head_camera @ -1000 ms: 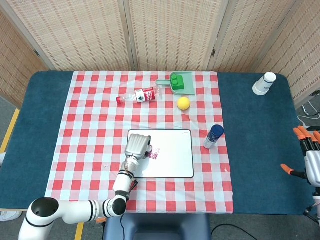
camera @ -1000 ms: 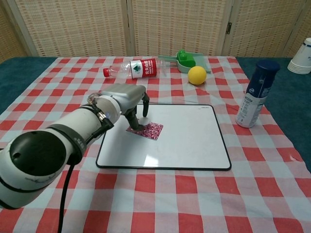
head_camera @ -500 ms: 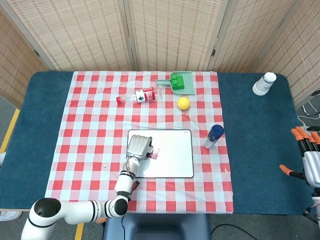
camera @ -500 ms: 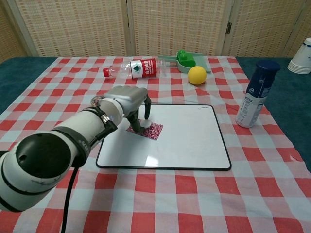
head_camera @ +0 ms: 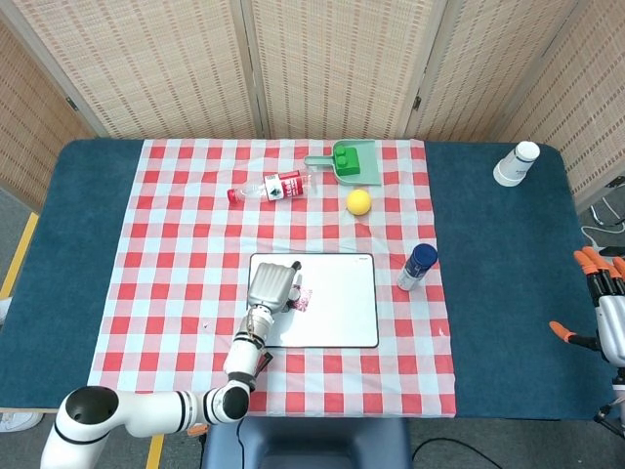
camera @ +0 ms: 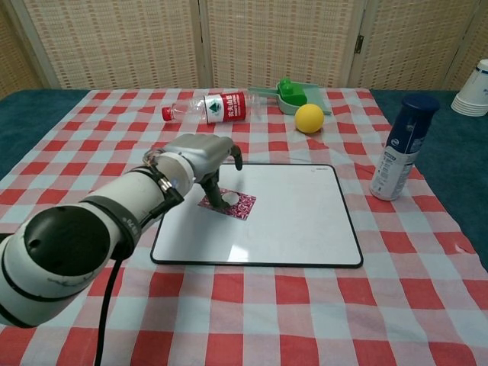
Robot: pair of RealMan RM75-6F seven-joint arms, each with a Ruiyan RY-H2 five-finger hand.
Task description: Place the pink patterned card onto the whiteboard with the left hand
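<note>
The pink patterned card (camera: 233, 204) lies flat on the left part of the whiteboard (camera: 305, 221), which sits on the checked cloth. In the head view the card (head_camera: 302, 301) shows just right of my left hand (head_camera: 272, 286), over the whiteboard (head_camera: 342, 308). My left hand (camera: 200, 158) hovers over the card's left edge. Its fingers are spread, one raised and one reaching down to the card's near-left corner; whether it touches I cannot tell. My right hand (head_camera: 609, 315) hangs off the table's right edge, fingers apart, holding nothing.
A plastic bottle (camera: 210, 107) lies on its side behind the board. A green scoop (camera: 290, 94) and a yellow ball (camera: 309, 118) sit further back. A blue-capped bottle (camera: 402, 146) stands right of the board. Stacked paper cups (head_camera: 515, 163) stand at the far right.
One of the left hand's fingers has lifted and spread away from the card, which stays flat on the whiteboard. The right hand has not moved.
</note>
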